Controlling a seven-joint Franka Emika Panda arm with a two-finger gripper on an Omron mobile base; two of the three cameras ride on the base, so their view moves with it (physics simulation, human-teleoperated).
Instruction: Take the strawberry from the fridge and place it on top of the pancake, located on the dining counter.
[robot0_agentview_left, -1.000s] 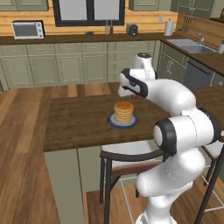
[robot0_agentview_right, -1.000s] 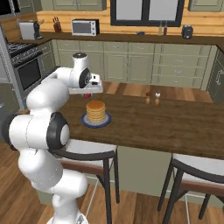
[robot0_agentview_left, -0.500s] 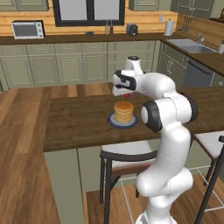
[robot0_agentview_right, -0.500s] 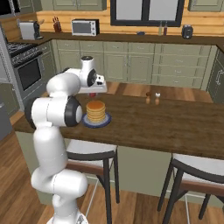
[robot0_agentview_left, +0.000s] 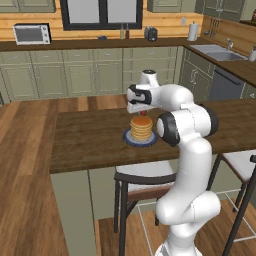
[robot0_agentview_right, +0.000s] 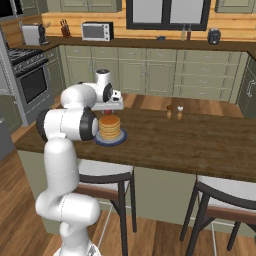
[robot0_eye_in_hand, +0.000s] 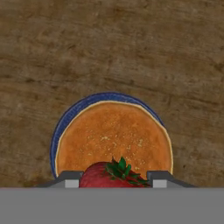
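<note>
Dark wood dining counter (robot0_agentview_left: 90, 140): we see the gripper (robot0_eye_in_hand: 113, 180) pinching the strawberry (robot0_eye_in_hand: 109, 176) just above the pancake (robot0_eye_in_hand: 113, 138), at the stack's 6 o'clock edge in hand view; blue plate (robot0_eye_in_hand: 59, 131) beneath.

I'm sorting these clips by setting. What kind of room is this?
A rendered home kitchen, most likely: a microwave on the wall counter, a sink in the corner, a range, and a wooden dining counter with stools.
</note>
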